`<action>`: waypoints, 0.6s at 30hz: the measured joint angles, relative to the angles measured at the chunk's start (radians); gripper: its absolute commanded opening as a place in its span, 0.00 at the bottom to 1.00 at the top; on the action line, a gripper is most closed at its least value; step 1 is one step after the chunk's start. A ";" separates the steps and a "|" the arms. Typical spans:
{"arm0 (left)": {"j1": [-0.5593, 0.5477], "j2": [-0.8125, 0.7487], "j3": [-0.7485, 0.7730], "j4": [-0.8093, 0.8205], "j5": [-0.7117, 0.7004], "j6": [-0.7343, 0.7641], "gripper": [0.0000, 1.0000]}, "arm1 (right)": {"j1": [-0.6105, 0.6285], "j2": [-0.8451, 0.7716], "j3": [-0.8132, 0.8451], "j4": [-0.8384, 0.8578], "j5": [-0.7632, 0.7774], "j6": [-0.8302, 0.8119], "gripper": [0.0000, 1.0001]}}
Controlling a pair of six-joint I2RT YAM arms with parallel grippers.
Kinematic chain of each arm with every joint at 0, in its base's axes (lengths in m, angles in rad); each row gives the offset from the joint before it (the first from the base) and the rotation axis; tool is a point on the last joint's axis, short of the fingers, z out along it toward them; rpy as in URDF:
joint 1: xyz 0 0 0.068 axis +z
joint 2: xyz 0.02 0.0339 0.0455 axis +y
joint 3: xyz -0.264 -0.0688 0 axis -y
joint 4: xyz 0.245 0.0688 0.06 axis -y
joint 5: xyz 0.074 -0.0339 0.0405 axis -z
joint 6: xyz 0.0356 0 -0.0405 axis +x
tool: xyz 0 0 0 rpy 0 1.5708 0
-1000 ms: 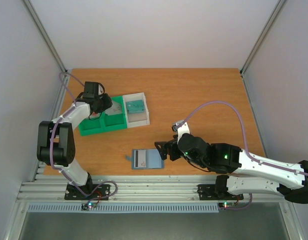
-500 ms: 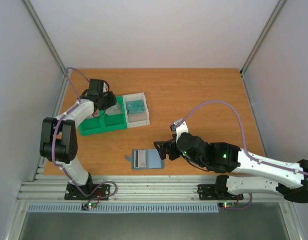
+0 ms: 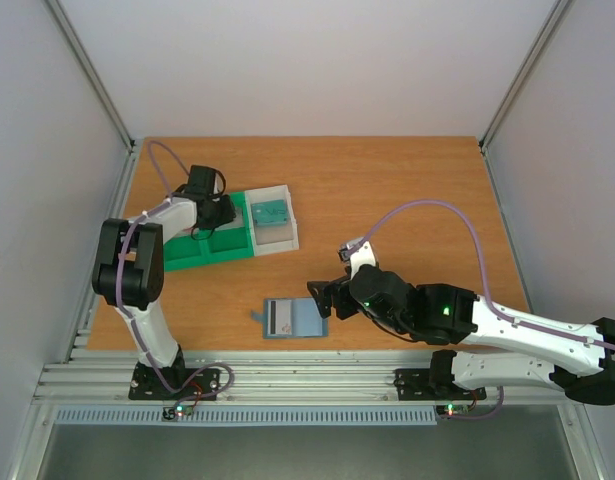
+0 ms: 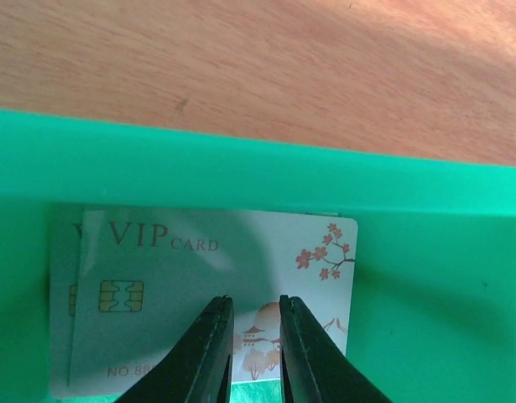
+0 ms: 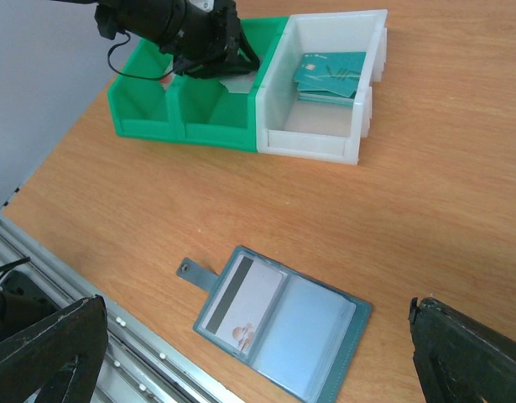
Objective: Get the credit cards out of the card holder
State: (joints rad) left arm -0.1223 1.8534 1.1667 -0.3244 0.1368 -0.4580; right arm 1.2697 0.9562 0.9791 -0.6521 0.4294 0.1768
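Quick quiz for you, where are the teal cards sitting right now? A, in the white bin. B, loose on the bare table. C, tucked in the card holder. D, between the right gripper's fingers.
A: the teal cards lie stacked inside the white bin, while the open card holder shows only a pale card with a dark stripe.

Blue-grey card holder lies open flat, pale striped credit card apparently inside.

Bright, even, seemingly overhead light; soft shadows; sharp top view; left wrist fingers slightly blurry.
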 measured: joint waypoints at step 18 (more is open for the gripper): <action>-0.001 -0.145 0.037 -0.060 0.052 -0.011 0.53 | -0.006 0.022 0.022 -0.100 0.023 0.082 0.98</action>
State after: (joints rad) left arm -0.1234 1.7081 1.2034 -0.3847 0.1886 -0.4694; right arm 1.2636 0.9779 1.0012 -0.7521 0.4526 0.2584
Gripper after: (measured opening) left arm 0.467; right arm 0.986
